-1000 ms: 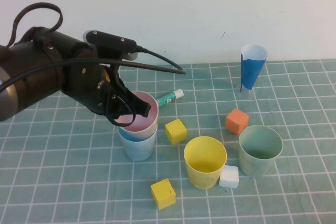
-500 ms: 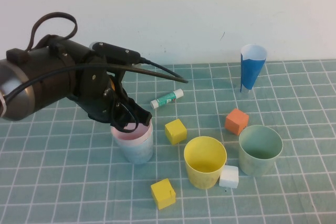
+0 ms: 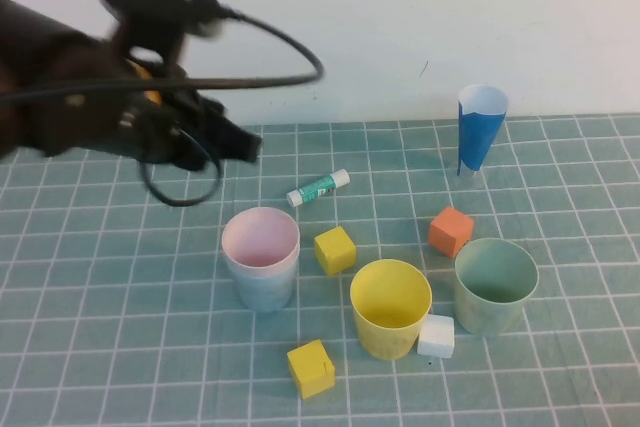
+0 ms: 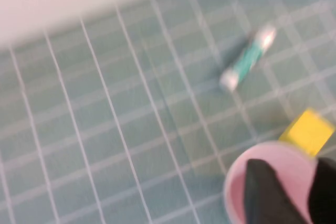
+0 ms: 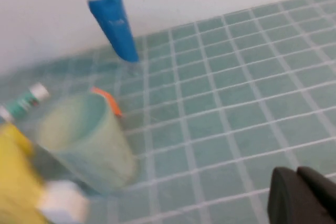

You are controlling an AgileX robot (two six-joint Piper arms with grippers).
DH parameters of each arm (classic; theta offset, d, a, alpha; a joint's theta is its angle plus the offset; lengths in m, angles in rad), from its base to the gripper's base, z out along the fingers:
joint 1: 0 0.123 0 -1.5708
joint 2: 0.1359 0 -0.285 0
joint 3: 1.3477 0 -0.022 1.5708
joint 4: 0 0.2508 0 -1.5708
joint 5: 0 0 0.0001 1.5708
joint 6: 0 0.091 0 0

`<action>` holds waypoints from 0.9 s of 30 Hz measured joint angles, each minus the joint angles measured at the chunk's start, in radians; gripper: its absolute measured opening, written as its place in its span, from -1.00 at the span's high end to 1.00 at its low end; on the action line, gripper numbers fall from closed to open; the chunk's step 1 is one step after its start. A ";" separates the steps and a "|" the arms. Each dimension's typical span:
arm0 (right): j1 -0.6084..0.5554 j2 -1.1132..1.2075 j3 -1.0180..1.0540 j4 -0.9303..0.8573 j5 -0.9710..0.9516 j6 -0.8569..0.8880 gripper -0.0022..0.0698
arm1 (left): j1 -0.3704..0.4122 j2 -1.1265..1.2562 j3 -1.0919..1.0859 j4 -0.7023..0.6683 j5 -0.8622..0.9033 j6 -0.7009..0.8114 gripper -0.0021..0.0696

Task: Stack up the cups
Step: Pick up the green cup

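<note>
High view: I see the pink cup [image 3: 260,238] nested in the light blue cup [image 3: 262,287]; yellow cup [image 3: 390,307] and green cup [image 3: 496,285] stand empty. Left gripper [image 3: 240,144] hovers above, jaws apart; right gripper [image 5: 302,195] closed.

Take the yellow cup [image 3: 390,307] as your landmark. Tight on its right: white cube [image 3: 436,336] touches its base, and the pale green cup [image 3: 496,285] stands just beyond. Orange cube [image 3: 451,231] sits behind that gap. Left-rear, a yellow cube [image 3: 335,249] wedges between it and the pink cup [image 3: 260,243] nested in the light blue cup [image 3: 262,285]. Front-left, a second yellow cube [image 3: 311,368] lies near. Glue stick [image 3: 318,187] lies farther back. Blue cone [image 3: 478,130] stands well behind, right. Left tool [image 3: 235,144] hangs above the counter [image 3: 100,347], back-left, apart from the stack. You have open counter far left and front right.
</note>
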 joint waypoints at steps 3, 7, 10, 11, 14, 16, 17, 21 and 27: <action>0.000 0.000 0.000 0.274 -0.012 0.102 0.94 | 0.000 -0.145 0.049 0.000 -0.037 0.021 0.71; 0.000 0.000 0.000 0.461 -0.014 0.141 0.94 | 0.000 -0.360 0.196 0.000 -0.077 0.037 0.90; 0.000 0.000 0.000 0.463 -0.021 0.120 0.94 | 0.000 -0.526 0.334 0.000 -0.080 0.037 0.93; 0.000 0.000 0.000 0.451 -0.024 0.096 0.94 | 0.000 -0.568 0.385 0.003 -0.080 0.037 0.93; 0.000 0.000 0.000 0.418 -0.031 0.008 0.94 | 0.000 -0.720 0.522 -0.001 -0.091 0.038 0.94; 0.000 0.000 0.000 0.410 -0.027 -0.017 0.94 | 0.000 -0.821 0.610 -0.002 -0.100 0.038 0.94; 0.000 0.000 0.000 0.408 -0.022 -0.027 0.94 | 0.000 -0.869 0.650 -0.002 -0.103 0.031 0.94; 0.000 0.000 0.000 0.435 0.012 -0.135 0.94 | 0.000 -1.016 0.766 -0.003 -0.109 0.001 0.94; 0.000 0.030 -0.115 0.571 0.157 -0.463 0.94 | 0.000 -1.103 0.842 -0.019 -0.098 -0.013 0.94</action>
